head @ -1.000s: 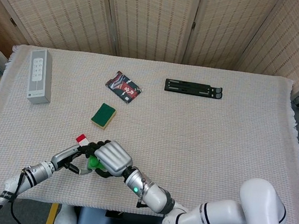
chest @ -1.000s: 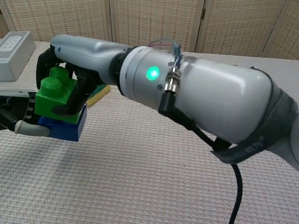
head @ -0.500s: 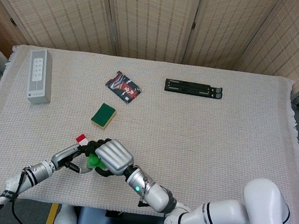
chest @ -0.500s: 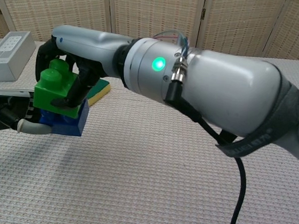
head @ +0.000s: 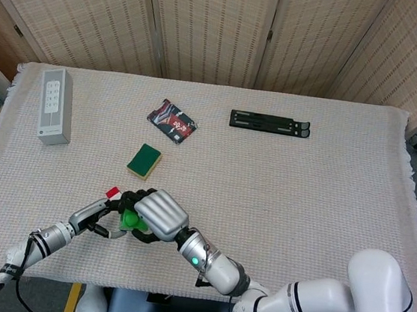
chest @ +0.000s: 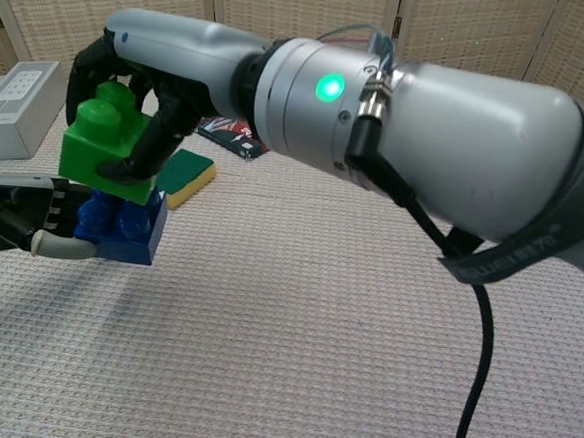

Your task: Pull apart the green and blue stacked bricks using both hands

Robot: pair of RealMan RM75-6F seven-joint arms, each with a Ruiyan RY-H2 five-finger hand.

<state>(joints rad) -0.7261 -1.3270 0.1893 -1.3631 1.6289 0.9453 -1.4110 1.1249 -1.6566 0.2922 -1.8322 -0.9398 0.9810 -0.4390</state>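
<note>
My right hand (chest: 167,75) grips the green brick (chest: 101,148) from the right, well above the table's front left. The blue brick (chest: 128,230) sits just below it, held from the left by my left hand (chest: 16,225). The green brick is tilted and raised enough that the blue brick's studs show beneath it. I cannot tell whether the two bricks still touch. In the head view the right hand (head: 160,212) covers most of the green brick (head: 132,221), the left hand (head: 102,217) reaches in from the left, and the blue brick is hidden.
A green and yellow sponge (head: 144,161) lies just behind the hands. Further back are a dark printed packet (head: 172,121), a black bar (head: 269,123) and a white box (head: 55,105) at the far left. A small red piece (head: 112,192) lies by the left hand.
My right hand has lifted the green brick up and tilted it, exposing the blue brick's studs. The left hand has kept the blue brick below the green one.
</note>
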